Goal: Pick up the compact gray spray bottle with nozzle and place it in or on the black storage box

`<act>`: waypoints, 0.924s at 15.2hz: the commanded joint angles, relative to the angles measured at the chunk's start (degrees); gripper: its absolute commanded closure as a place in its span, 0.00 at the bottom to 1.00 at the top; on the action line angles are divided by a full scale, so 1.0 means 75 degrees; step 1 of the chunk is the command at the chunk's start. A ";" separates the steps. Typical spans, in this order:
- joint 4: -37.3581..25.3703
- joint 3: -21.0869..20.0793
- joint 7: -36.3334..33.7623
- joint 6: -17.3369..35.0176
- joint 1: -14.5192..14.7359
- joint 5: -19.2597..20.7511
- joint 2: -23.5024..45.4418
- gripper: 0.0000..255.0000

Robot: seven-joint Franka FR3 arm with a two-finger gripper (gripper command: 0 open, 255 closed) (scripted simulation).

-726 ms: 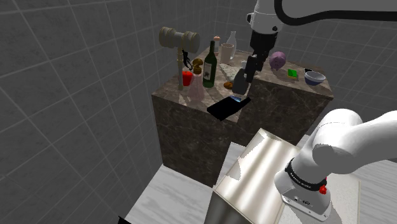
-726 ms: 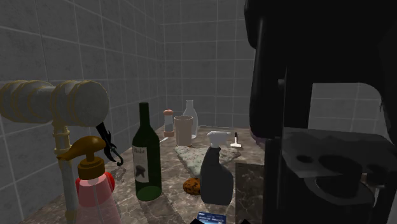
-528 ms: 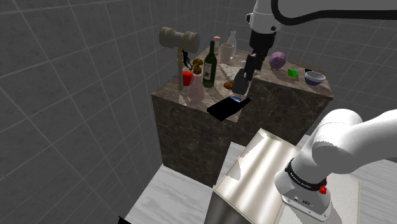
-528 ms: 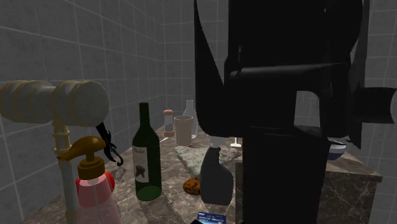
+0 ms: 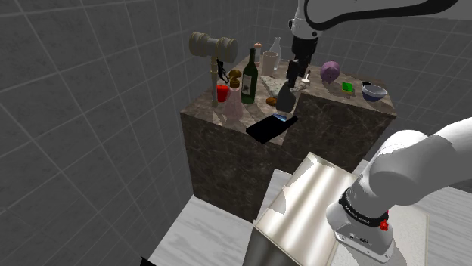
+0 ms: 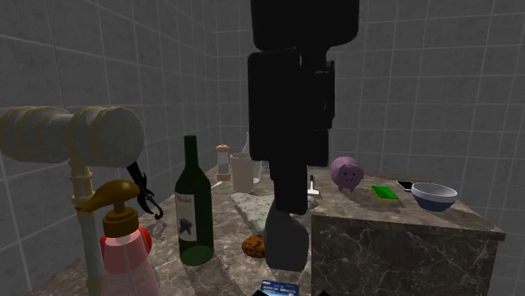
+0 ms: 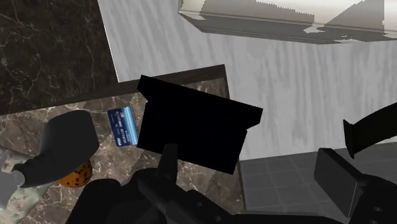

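Note:
The dark grey spray bottle (image 5: 286,97) stands upright on the marble counter (image 5: 336,119), just behind the flat black storage box (image 5: 270,128) at the counter's front edge. My gripper (image 5: 294,81) hangs to one side of the bottle, fingers pointing down. From the second exterior view the gripper (image 6: 290,204) covers the nozzle, leaving the bottle's body (image 6: 288,241) showing below it. In the wrist view the fingers (image 7: 338,179) stand apart and open, the black box (image 7: 191,125) lies beyond them, and the bottle (image 7: 61,149) is off to one side, outside the gap.
A blue card (image 7: 123,125) lies by the box. A green wine bottle (image 6: 193,211), a red spray bottle (image 6: 124,252), a mallet-shaped thing (image 6: 71,134) and a cup (image 6: 243,172) crowd the counter's left. A pink piggy bank (image 6: 346,172), green sponge (image 6: 386,192) and bowl (image 6: 435,196) sit right.
The hand has turned and shifted a little to the shoulder view's left, ending in front of the bottle's top. In the second exterior view it has drawn away from the camera. The bottle has not moved.

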State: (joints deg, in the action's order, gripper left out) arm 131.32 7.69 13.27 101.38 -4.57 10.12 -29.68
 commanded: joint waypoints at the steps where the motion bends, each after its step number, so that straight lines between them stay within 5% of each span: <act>1: -0.0217 0.0268 0.0308 0.0203 -0.0089 0.0070 0.0386 0.00; 14: -0.2747 0.1676 0.2371 0.1099 -0.0564 -0.0553 0.3766 0.00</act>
State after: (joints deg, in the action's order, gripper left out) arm 112.90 19.44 29.40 109.31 -8.32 6.84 -3.96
